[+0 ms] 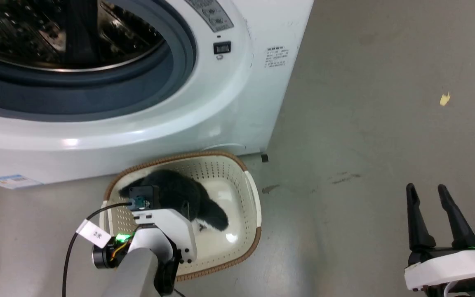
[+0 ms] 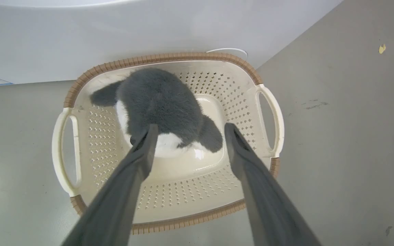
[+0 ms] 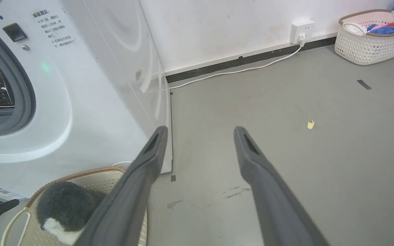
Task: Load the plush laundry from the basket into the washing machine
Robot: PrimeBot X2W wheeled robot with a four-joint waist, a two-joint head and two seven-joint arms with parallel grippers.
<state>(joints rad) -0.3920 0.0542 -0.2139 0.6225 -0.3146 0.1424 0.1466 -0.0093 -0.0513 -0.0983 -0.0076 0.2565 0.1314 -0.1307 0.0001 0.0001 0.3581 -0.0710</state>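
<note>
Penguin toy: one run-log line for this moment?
left gripper open over penguin toy | toy in basket | right gripper open, aside | washing machine porthole open

Plush in basket, poss. against washer

Plush laundry: dark back up, white underside peeking out, lying just beyond the left tool's tips.
Basket: cream, brown-rimmed, holding the plush.
Washing machine: white, porthole uncovered, behind the basket.

I see the grey floor bearing a white front-loading washing machine, a cream perforated oval basket just beside it, and a yellow scrap well apart.
</note>
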